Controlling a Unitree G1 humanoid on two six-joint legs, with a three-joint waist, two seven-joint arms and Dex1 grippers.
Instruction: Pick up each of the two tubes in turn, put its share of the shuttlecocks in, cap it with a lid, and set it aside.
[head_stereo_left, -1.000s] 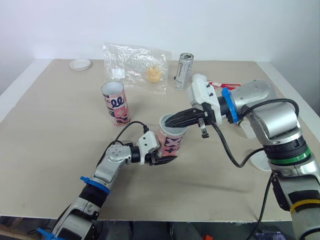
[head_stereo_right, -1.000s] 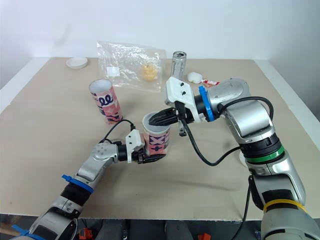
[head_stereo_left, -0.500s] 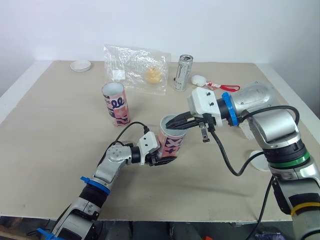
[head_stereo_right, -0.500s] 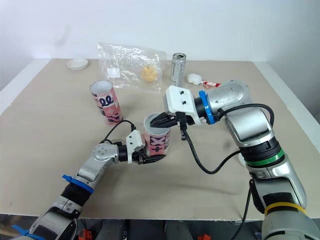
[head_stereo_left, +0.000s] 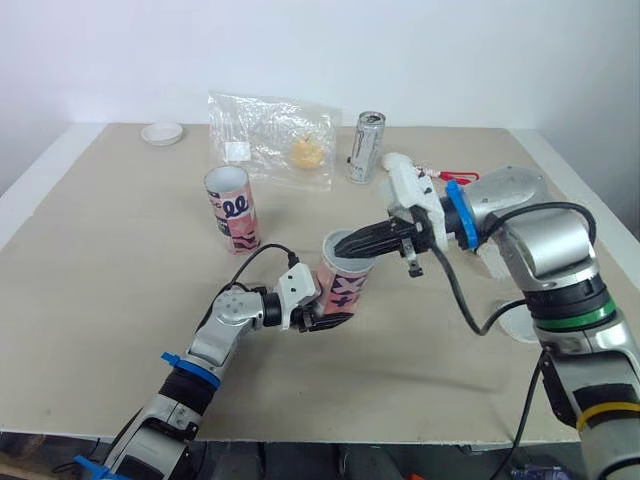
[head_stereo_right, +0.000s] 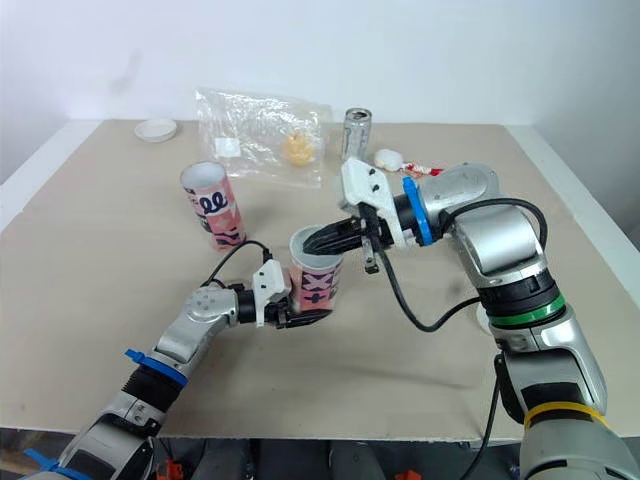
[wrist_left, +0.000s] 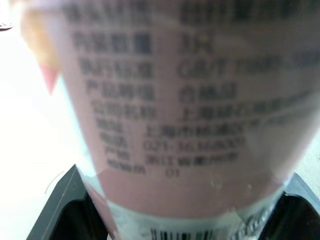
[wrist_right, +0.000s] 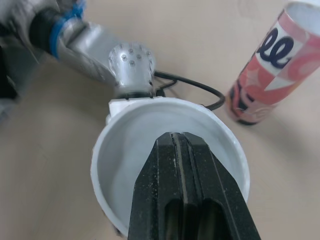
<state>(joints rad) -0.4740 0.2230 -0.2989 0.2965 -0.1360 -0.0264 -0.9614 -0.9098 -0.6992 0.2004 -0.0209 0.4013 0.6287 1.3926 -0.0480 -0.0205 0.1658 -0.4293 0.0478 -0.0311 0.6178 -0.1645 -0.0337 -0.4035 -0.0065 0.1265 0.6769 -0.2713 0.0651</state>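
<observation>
A pink patterned tube (head_stereo_left: 343, 281) stands upright mid-table with its mouth open, and my left gripper (head_stereo_left: 327, 308) is shut on its lower part. In the left wrist view the tube's printed label (wrist_left: 180, 125) sits between the black fingers (wrist_left: 65, 212). My right gripper (head_stereo_left: 352, 243) is shut, its tips together right at the tube's rim; in the right wrist view they (wrist_right: 182, 142) hang over the white inside (wrist_right: 125, 150), with nothing seen between them. A second pink tube (head_stereo_left: 231, 207) stands open to the back left. One white lid (head_stereo_left: 162, 131) lies at the far left.
A clear plastic bag (head_stereo_left: 270, 135) with a yellow lump lies at the back. A silver can (head_stereo_left: 366, 146) stands beside it, with a small white object (head_stereo_left: 397, 160) and a red cord (head_stereo_left: 455, 174) to its right. A white disc (head_stereo_left: 518, 322) lies by my right forearm.
My right wrist has turned and shifted slightly while its fingertips stayed at the tube's mouth. The left gripper and the tube have held still.
</observation>
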